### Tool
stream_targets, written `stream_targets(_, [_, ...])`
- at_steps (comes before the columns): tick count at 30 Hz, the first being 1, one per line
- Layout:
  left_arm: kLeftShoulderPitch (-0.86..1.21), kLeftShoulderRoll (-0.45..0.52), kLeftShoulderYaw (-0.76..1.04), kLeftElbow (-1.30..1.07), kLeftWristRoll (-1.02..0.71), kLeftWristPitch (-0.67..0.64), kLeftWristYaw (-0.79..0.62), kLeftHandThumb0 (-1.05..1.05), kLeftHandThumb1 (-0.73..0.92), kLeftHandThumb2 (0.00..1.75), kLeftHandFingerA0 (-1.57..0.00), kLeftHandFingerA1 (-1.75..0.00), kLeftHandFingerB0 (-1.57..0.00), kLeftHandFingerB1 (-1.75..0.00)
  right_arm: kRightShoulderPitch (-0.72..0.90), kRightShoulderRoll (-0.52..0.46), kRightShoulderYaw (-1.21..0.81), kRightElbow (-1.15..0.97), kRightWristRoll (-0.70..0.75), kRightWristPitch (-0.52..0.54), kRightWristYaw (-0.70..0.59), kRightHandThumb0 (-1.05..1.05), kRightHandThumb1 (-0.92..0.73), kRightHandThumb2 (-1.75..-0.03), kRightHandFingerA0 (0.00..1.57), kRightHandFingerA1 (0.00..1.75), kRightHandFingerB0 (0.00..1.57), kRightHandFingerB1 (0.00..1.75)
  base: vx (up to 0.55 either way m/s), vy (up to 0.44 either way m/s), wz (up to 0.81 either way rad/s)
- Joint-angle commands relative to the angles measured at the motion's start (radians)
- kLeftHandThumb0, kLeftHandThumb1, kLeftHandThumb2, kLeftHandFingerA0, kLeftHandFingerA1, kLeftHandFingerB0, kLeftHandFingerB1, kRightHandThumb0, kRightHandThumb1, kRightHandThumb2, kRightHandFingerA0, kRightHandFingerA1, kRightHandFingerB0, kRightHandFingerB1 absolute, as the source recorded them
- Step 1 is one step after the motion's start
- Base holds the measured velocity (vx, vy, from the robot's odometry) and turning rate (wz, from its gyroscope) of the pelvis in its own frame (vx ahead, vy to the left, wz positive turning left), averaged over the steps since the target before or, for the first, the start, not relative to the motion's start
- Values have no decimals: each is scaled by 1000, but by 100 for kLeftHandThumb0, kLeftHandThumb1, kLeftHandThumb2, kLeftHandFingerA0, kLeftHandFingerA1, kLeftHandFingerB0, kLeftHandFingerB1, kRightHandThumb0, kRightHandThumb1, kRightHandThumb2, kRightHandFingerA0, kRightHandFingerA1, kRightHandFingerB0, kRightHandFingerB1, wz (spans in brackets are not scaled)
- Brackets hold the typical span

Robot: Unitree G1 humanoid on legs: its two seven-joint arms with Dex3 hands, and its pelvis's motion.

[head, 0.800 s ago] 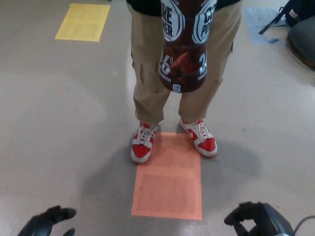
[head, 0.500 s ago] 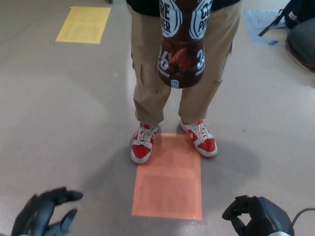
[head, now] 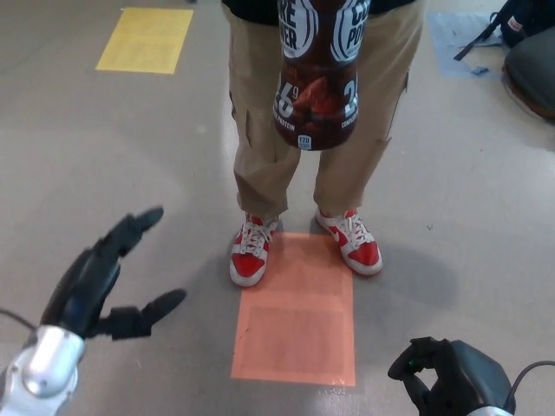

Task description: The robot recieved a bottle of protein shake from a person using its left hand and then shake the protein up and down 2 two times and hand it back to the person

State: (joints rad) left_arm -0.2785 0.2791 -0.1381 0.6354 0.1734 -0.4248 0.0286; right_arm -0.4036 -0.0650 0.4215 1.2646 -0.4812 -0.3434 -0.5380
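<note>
One bottle (head: 317, 74) of dark brown shake hangs at the top middle of the view, its bottom end pointing down toward the camera. It shows white lettering and a chocolate picture on its label, and its upper part runs off the top edge, so what holds it cannot be seen. It sits in front of the thighs of one person (head: 260, 121) in tan cargo trousers, who stands facing the robot.

Below are the person's two shoes (head: 251, 251), red and white with white laces, toes at the far edge of one orange rectangle (head: 297, 321) marked on the grey floor (head: 104, 156). A second rectangle, a yellow one (head: 145, 39), lies well apart at the upper left.

Two robot hands show. The left hand (head: 104, 277) is raised at the lower left, holding nothing, its fingers spread wide and its thumb stuck out to the side; it is well below the bottle and apart from it. The right hand (head: 447, 377) sits low at the bottom right, fingers curled inward, with nothing seen in it.

At the upper right corner lies some dark gear (head: 529, 43), too cut off to tell what.
</note>
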Motion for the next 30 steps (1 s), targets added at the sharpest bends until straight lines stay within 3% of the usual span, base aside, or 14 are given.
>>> stream_targets(1, [-49, 117, 61, -409, -509, 551, -571, -73, 56, 59, -18, -33, 0, -16, -22, -9, 4, 33, -34, -49, -82, -46, -55, -110, 94, 91, 94, 72, 0, 0, 0])
stream_targets(4, [-69, 138, 57, -501, -587, 676, -609, -76, 47, 69, -8, -36, 0, -12, -21, -9, -3, 35, -28, -45, -80, -49, -58, -106, 92, 91, 94, 73, 0, 0, 0])
stream_targets(5, [-79, 152, 51, -534, -595, 713, -615, -81, 61, 60, -10, -32, 0, -12, -19, -9, -6, 35, -24, -50, -78, -50, -59, -107, 91, 104, 94, 77, 0, 0, 0])
stream_targets(6, [-89, 168, 43, -568, -598, 748, -618, -81, 61, 60, -10, -32, 0, -12, -17, -9, -10, 35, -20, -58, -75, -50, -59, -107, 91, 104, 94, 77, 0, 0, 0])
stream_targets(7, [-113, 184, 39, -609, -619, 813, -618, -83, 51, 89, -2, -32, -1, -3, -15, -11, -10, 34, -21, -59, -76, -51, -61, -105, 91, 103, 93, 76, 0, 0, 0])
stream_targets(13, [-203, 212, 36, -690, -669, 986, -606, -85, 54, 92, -2, -33, 0, -4, -9, -14, -11, 37, -22, -60, -75, -50, -59, -109, 91, 108, 94, 78, 0, 0, 0])
stream_targets(14, [-216, 212, 39, -694, -679, 1008, -604, -83, 67, 62, -6, -31, 0, -1, -9, -14, -10, 38, -24, -61, -76, -50, -60, -108, 91, 109, 94, 77, 0, 0, 0])
stream_targets(15, [-226, 213, 42, -696, -685, 1024, -605, -83, 67, 62, -6, -31, 0, -1, -9, -14, -10, 38, -25, -61, -76, -50, -60, -108, 91, 109, 94, 77, 0, 0, 0])
stream_targets(16, [-253, 210, 53, -690, -713, 1065, -603, -81, 67, 63, -3, -29, 0, 0, -10, -15, -4, 38, -32, -58, -83, -50, -60, -105, 92, 109, 94, 76, 0, 0, 0])
stream_targets(17, [-277, 208, 63, -684, -738, 1103, -603, -83, 56, 93, -1, -28, 0, -6, -10, -15, -3, 38, -34, -55, -89, -48, -59, -105, 92, 107, 94, 75, 0, 0, 0])
stream_targets(21, [-322, 196, 82, -680, -788, 1185, -590, -82, 56, 93, -2, -32, 0, -10, -10, -13, -10, 39, -31, -56, -88, -47, -57, -107, 93, 103, 95, 75, 0, 0, 0])
stream_targets(27, [-379, 191, 62, -722, -819, 1259, -606, -86, 55, 93, -2, -33, 0, -4, -6, -18, -9, 38, -37, -73, -86, -49, -58, -106, 90, 117, 92, 79, 0, 0, 0])
stream_targets(30, [-402, 181, 55, -735, -826, 1290, -600, -85, 55, 92, -2, -33, 0, -6, -2, -17, -10, 39, -37, -74, -87, -49, -59, -105, 91, 113, 93, 78, 0, 0, 0])
